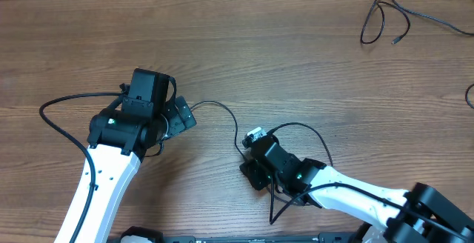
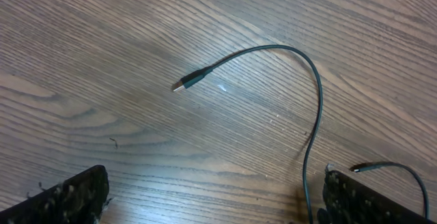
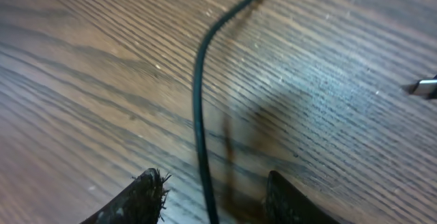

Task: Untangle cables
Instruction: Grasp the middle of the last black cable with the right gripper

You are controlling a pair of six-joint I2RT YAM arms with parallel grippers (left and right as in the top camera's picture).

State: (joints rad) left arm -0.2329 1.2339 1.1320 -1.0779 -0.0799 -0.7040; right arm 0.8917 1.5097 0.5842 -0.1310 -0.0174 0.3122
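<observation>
Step in hand: getting a hold on the cable (image 3: 196,101) so it can be drawn out straight. My right gripper (image 3: 213,179) sits low over the table (image 1: 296,65), jaws at middling width. The cable runs between them with a gap on both sides (no pinch yet). My left gripper (image 2: 215,176) is wide and holds nothing. What looks like the same cable passes the 3 o'clock side of its gap, and the plug (image 2: 179,85) lies free at 11 o'clock.

Next: right pinches square on the cable, left takes the plug end, then a slow pull apart.

Surface is bare wood grain; the room isn't in view. A second cable (image 1: 368,22) lies at the table's 1 o'clock, well apart.
</observation>
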